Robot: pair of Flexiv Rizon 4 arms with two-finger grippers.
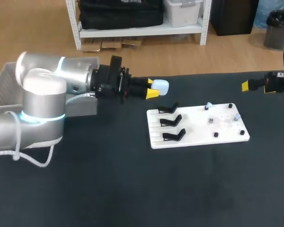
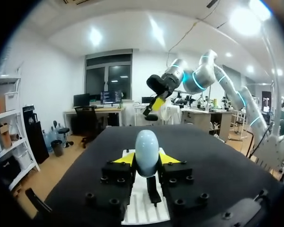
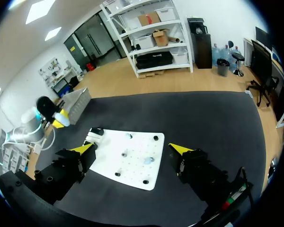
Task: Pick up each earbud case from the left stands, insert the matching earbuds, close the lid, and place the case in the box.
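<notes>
The left gripper [image 1: 153, 91] clamps its fingers on a pale blue earbud case [image 1: 161, 86] and holds it in the air just behind the white board [image 1: 199, 124], near the black stands [image 1: 171, 122]. The right gripper [image 3: 132, 148] hangs off the board's right end, fingers spread wide.

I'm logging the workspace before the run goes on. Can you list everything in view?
earbud case: one, light blue, between the left hand's fingers, past the board's far left corner.
board: one, white, flat on the table, right of middle.
stands: three, black, empty, on the board's left part.
small pieces: several, dark and pale, on the board's right part; too small to identify.
box: one, grey, far left, behind the left arm.
table: one, black.
left hand: yellow tips, shut on the earbud case.
right hand: yellow tips, open, empty, far right.
</notes>
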